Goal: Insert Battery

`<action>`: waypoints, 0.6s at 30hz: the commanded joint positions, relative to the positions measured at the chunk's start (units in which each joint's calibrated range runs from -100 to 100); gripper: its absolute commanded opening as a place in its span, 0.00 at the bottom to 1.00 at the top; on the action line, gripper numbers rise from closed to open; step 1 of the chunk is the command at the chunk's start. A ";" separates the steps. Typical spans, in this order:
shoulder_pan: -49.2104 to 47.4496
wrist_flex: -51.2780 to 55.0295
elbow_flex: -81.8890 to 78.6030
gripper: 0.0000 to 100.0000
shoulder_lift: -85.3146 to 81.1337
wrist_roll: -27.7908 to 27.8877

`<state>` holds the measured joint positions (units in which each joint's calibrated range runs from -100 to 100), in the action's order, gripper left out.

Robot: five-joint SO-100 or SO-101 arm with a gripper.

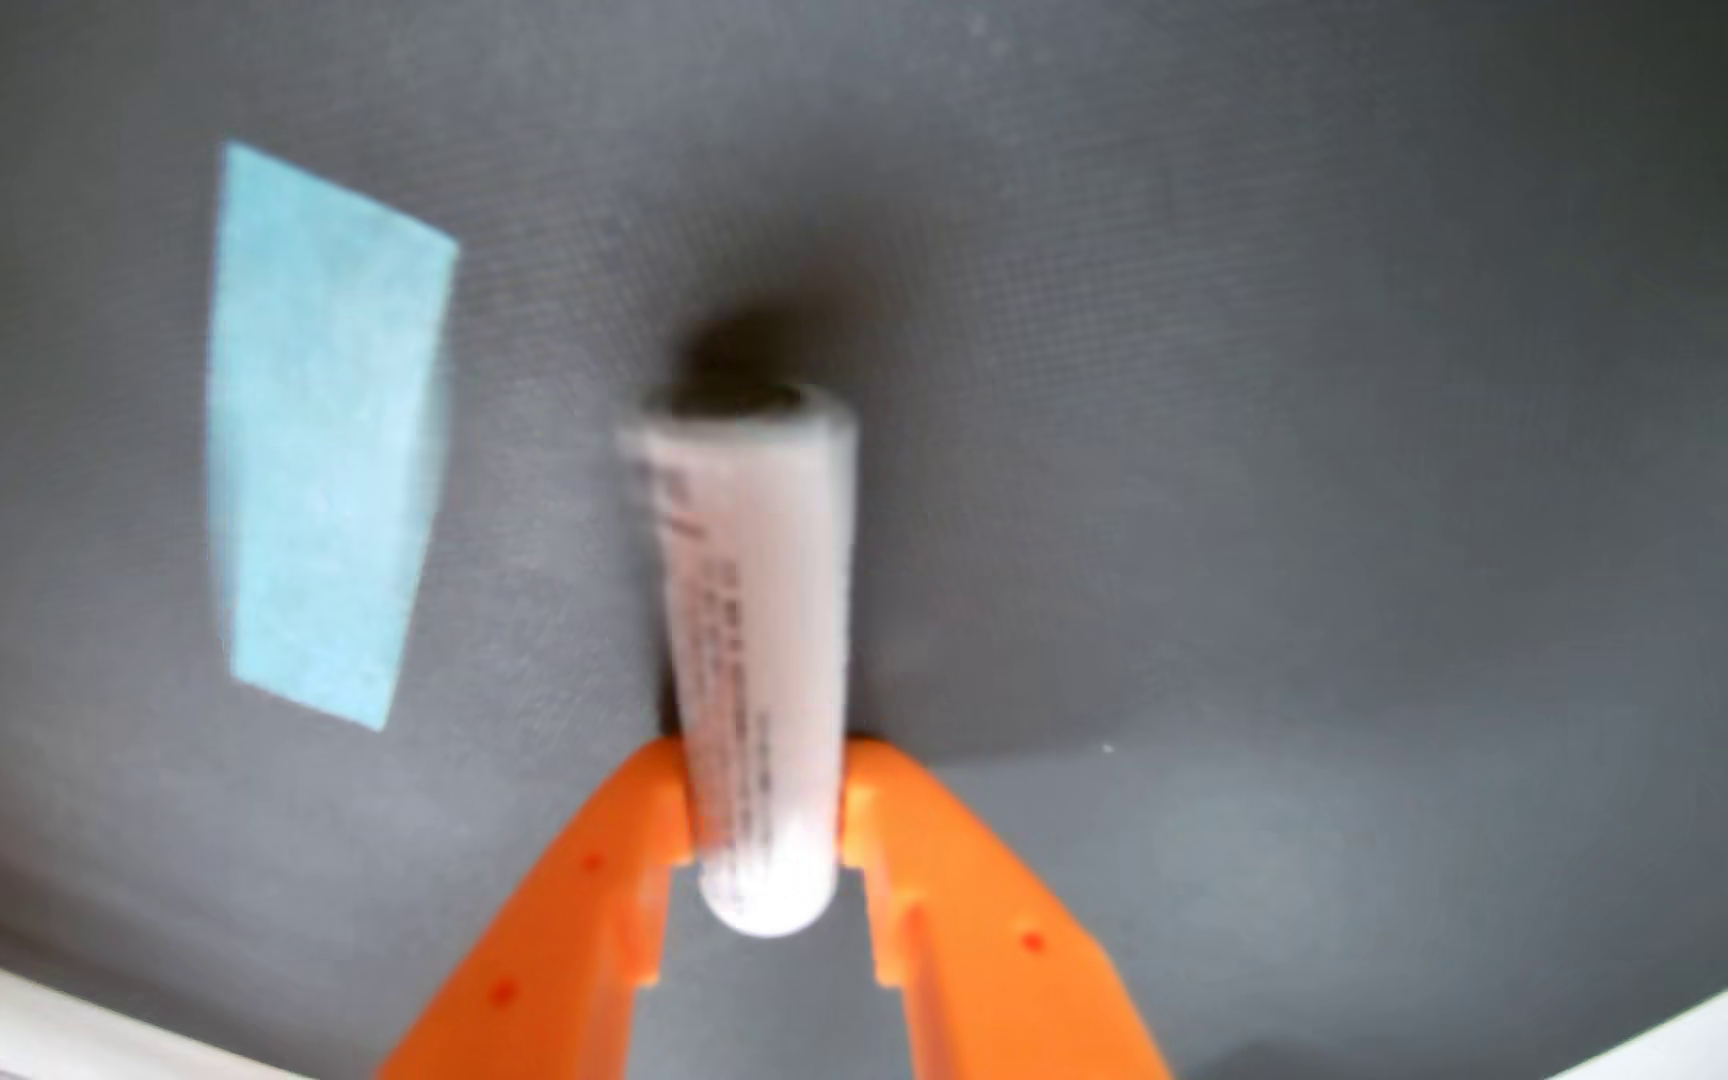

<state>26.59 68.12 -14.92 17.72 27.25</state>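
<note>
From my wrist view, the orange claw (764, 774) comes in from six o'clock and is clamped on a white battery (751, 644), one finger pressed against each side near its lower end. The battery runs from the claw up toward twelve o'clock, faint print along its body, its dark far end over a shadow on the grey surface (1307, 415). A strip of pale blue tape (325, 436) lies flat at nine o'clock, well apart. The picture is blurred.

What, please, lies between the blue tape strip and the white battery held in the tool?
Nothing: in the wrist view only bare grey mat separates the blue tape strip from the battery.
</note>
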 commanded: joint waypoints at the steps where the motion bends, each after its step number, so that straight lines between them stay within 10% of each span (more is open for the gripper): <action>1: 0.45 -0.21 0.02 0.02 -0.25 -0.22; 18: -0.50 0.13 -7.46 0.02 -16.26 -5.32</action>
<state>27.00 68.12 -20.25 10.48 23.52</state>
